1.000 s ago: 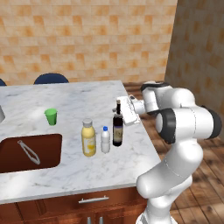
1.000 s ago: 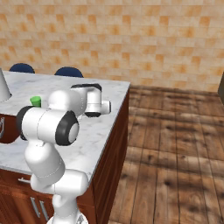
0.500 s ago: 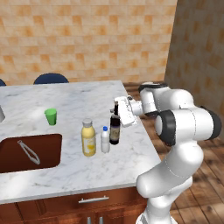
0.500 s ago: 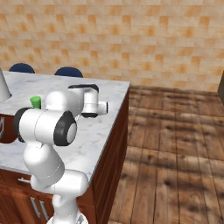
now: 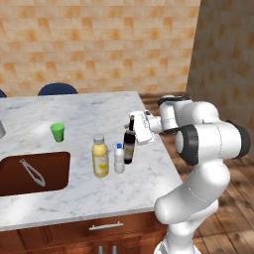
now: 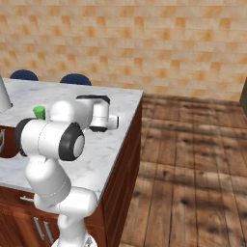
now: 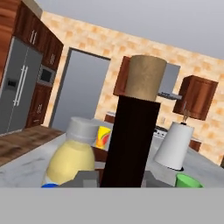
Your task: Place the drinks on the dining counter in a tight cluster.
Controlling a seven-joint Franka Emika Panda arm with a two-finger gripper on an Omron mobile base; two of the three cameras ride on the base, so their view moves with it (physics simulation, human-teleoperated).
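Three drinks are standing in a tight row on the marble surface (image 5: pixel 74 111), right of the brown cutting board: yellow juice bottle (image 5: pixel 100 157), small white bottle (image 5: pixel 119 158) just beside it, then the dark wine bottle (image 5: pixel 129 146) close on its right. The gripper (image 5: pixel 132 125) is reaching in sideways, jaws clenching the wine bottle's neck near the top. In the hand view the dark neck and tan stopper are rising between the fingertips (image 7: pixel 86 176). A green cup (image 5: pixel 57 132) is sitting well apart, behind the cutting board. Tongs (image 5: pixel 32 172) are lying on the cutting board.
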